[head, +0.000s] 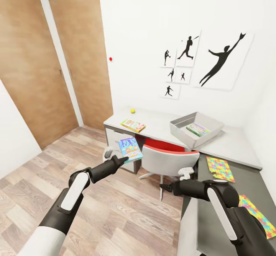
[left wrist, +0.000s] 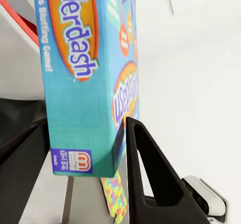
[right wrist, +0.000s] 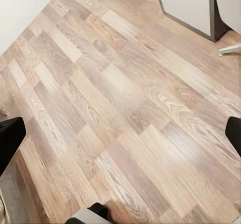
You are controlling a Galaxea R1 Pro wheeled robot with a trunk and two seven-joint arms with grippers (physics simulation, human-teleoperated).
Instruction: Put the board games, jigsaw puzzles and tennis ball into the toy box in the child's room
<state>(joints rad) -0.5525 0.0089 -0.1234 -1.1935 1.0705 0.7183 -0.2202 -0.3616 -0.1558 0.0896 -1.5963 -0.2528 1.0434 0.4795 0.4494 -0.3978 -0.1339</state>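
Left tool (head: 123, 157) is gripping the blue game (head: 129, 149); beyond it the bin (head: 180, 129) is sitting on the surface (head: 157, 124). Right tool (right wrist: 120, 133) is hanging wide over floor (right wrist: 115, 98).

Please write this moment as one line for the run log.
left pincer: shut on blue game box | right pincer: open | toy box: one game inside

Blue board game (left wrist: 85, 78): "...derdash", "...ous Bluffing Game!"
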